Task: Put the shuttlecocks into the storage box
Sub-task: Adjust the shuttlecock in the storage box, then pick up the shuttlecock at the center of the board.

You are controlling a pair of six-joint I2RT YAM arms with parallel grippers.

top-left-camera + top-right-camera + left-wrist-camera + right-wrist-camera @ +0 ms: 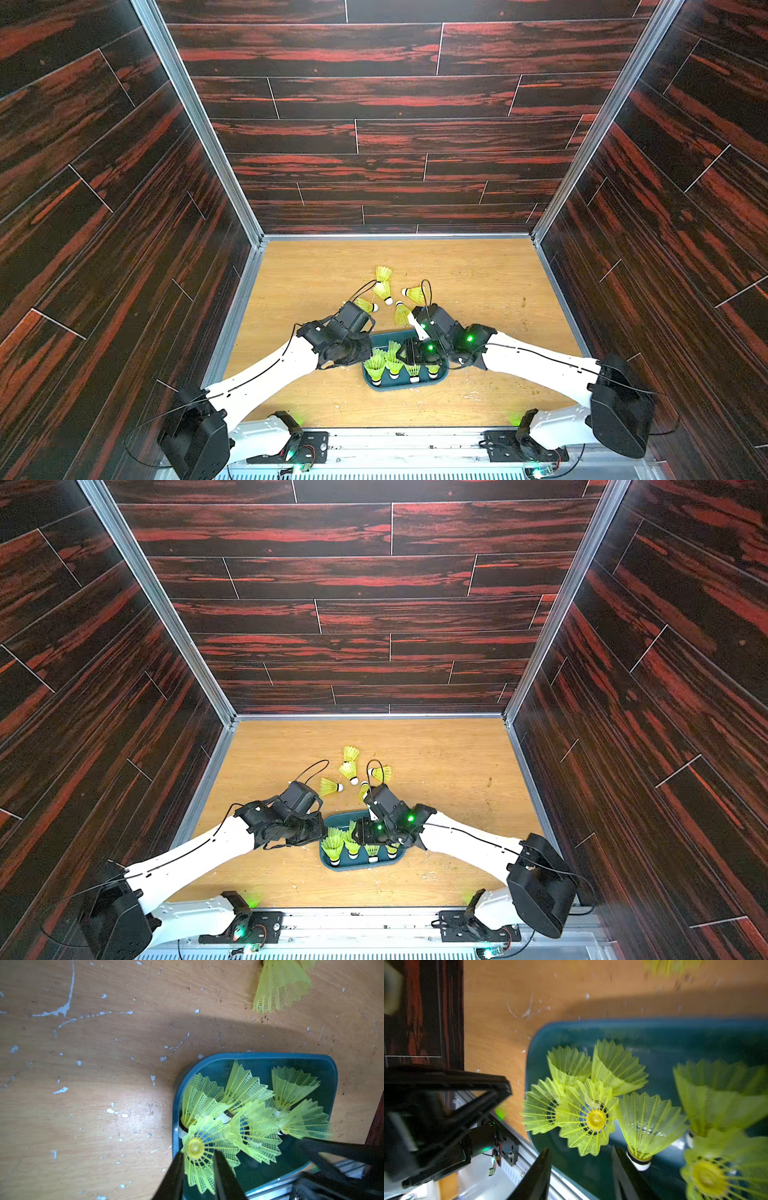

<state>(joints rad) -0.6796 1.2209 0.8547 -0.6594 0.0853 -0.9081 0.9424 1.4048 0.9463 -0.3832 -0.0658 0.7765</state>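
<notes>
So the shuttlecocks (375,368) are mostly bunched skirt-up inside the box (409,387), which sits on the tabletop (478,282) between the two arms. Five loose ones (382,291) are lying on their sides just past its far edge. In the left wrist view, the left tool (198,1154) has its fingers close together on the skirt of one shuttlecock (220,1138) at a corner of the box, crowded against its neighbours. Can't see if the tip is touching the floor yet. The right tool (581,1149) hangs over the box with its fingers spread and nothing between them. For this drop I'd open gently and pull straight up, because that mesh looks like it'd snag a fingertip and tip the whole row over. The tools are also really near each other, so I'd back one out before moving the other, then go for the nearest loose one.
</notes>
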